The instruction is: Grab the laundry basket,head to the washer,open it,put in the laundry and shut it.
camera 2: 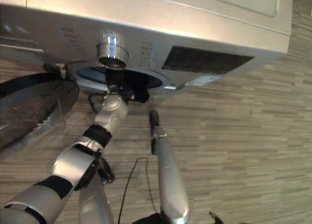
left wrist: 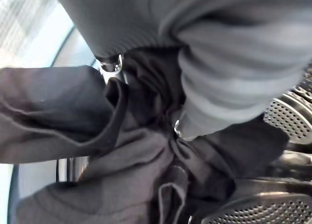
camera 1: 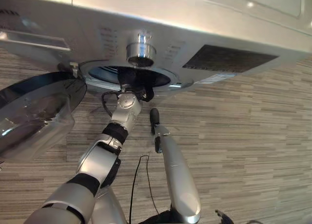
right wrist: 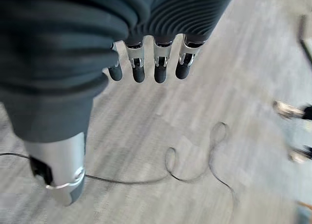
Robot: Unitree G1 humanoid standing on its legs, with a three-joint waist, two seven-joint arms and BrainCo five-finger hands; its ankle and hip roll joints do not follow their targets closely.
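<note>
dark grey crumpled laundry cloth point(left wrist: 146, 180) is closest to the left wrist camera, bunched right in front of the left hand point(left wrist: 234, 63), whose ribbed cover takes much of that view. whether the fingers of this hand grip the cloth i cannot tell, because they are hidden among the folds. behind the cloth, past the fingers, the perforated shiny metal drum point(left wrist: 287, 117) of the washer shows, so the cloth lies at the mouth of the drum, partly inside.

from the head, the silver front-loading washer point(camera 1: 204, 24) with a round chrome knob point(camera 1: 141, 49) and a dark rectangular display panel point(camera 1: 229, 58) stands in front. its round glass door with dark rim point(camera 1: 34, 112) hangs swung open on the robot's left side. the left arm reaches into the round opening point(camera 1: 129, 78), and the hand is inside it.

right hand point(right wrist: 146, 63) hangs over the grey wood-pattern floor point(right wrist: 195, 136), well apart from the washer. its fingers point(right wrist: 160, 70) are straight and relaxed, side by side, and hold nothing. at the edge of the right wrist view a person's shoes point(right wrist: 290, 109) stand on the floor, far beyond the fingertips.
</note>
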